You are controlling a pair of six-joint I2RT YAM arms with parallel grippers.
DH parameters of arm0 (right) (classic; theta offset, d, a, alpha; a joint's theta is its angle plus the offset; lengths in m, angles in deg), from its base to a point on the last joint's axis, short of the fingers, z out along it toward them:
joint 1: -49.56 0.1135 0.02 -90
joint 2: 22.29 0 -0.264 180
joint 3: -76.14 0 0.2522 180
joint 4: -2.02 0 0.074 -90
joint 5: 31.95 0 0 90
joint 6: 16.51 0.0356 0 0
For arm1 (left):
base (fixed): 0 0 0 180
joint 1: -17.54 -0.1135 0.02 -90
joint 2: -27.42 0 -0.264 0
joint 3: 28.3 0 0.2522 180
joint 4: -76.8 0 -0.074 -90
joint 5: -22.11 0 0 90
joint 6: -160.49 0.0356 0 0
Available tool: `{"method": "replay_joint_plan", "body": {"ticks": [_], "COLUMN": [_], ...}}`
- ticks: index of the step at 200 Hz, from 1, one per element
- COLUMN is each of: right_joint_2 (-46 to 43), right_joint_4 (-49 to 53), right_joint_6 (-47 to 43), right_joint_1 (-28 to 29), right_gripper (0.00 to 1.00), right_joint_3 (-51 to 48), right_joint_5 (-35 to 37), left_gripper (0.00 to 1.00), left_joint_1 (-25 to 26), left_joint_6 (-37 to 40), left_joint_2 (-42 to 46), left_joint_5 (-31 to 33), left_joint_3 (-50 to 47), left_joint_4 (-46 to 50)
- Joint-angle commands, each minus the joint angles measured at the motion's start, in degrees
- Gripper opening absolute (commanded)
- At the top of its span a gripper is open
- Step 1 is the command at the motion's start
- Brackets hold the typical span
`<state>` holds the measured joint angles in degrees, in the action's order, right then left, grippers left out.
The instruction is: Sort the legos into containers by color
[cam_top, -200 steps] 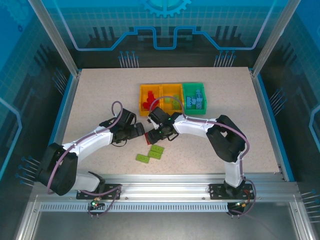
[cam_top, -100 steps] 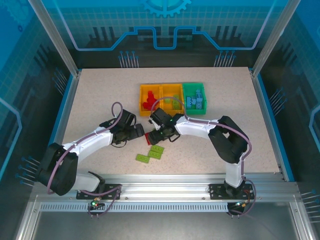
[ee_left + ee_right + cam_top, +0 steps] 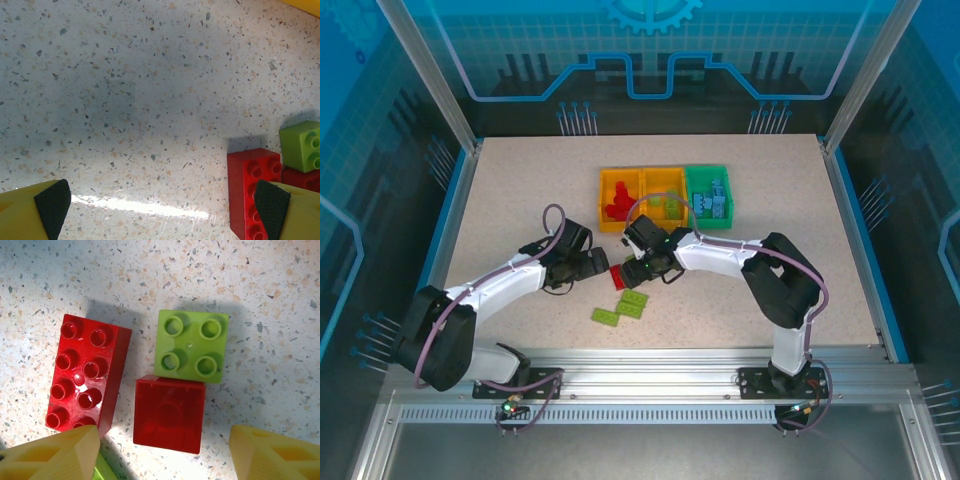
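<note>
Right wrist view: the right gripper hovers with its jaws partly apart and empty over 3 legos. A long red brick lies just beside a square red brick, which touches a lime brick. The left gripper gapes wide and empty nearby. A pick seems to be in hand. Next, the right gripper likely has to close on 1 red brick alone, then carry it to the containers.

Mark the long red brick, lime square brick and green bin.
long red brick (image 3: 86,375), right wrist view, studded top
lime square brick (image 3: 191,346), right wrist view, top centre
green bin (image 3: 708,168), top external view, far rim
</note>
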<state>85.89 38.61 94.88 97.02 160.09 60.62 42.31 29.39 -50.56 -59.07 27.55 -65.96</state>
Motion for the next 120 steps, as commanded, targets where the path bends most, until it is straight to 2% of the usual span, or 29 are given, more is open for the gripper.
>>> {"method": "replay_joint_plan", "body": {"ticks": [1,78,120], "right_joint_2": [-0.32,4.12,3.9], "right_joint_4": [0.02,2.13,2.35], "right_joint_6": [-0.28,-1.0,-1.52], "right_joint_1": [-0.88,-0.89,-0.43], "right_gripper": [0.7,0.6,0.43], "right_joint_3": [0.38,3.0,3.46], "right_joint_5": [0.6,1.42,2.47], "left_gripper": [0.99,0.99,0.99], "left_joint_1": [0.14,0.16,0.13], "left_joint_6": [-1.18,-1.24,-1.26], "left_joint_2": [0.97,0.94,0.89], "left_joint_5": [0.78,0.93,0.85], "left_joint_3": [-0.88,-1.07,-1.22], "left_joint_4": [-0.05,-0.06,-0.12]}}
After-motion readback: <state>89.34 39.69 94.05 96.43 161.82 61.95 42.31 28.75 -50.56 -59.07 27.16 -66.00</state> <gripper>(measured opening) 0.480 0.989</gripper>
